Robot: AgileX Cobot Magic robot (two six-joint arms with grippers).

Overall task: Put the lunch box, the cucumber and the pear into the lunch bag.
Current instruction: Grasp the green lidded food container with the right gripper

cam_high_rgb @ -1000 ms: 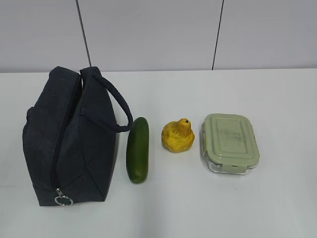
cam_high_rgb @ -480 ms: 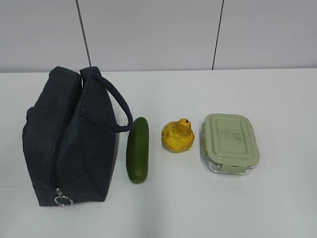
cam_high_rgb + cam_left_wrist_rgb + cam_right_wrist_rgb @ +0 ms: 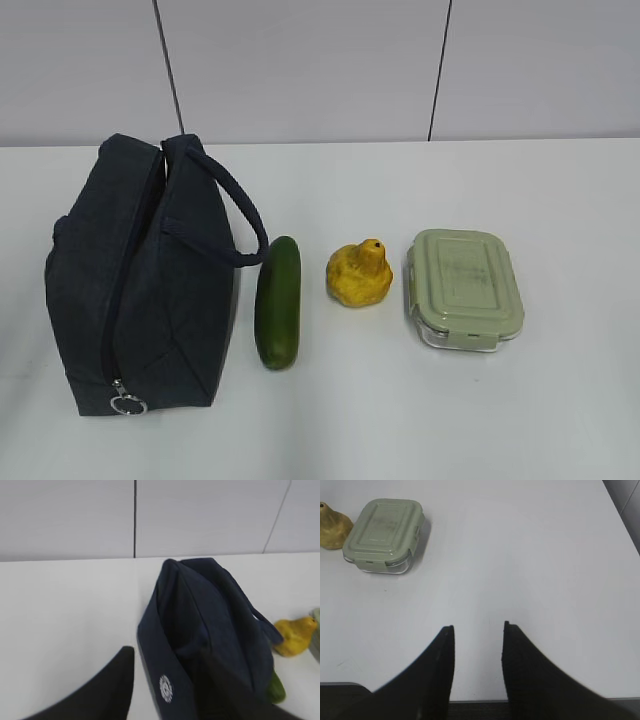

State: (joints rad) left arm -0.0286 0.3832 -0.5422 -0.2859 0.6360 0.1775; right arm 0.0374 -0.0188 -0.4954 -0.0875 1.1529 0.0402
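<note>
Unzipped navy lunch bag (image 3: 140, 280) set toward the worktop's (image 3: 560, 200) left edge, cucumber (image 3: 278, 302), pear (image 3: 359, 274) and lidded lunch box (image 3: 465, 288) lined up rightward, left end effector (image 3: 165, 680) and right end effector (image 3: 477, 645) both held apart, nothing gripped.

Right gripper (image 3: 477, 627) well above bare table, dark fingers (image 3: 440, 665) parted, nothing between. Left gripper (image 3: 170, 675) likewise parted, empty. Neither arm visible in exterior view.
</note>
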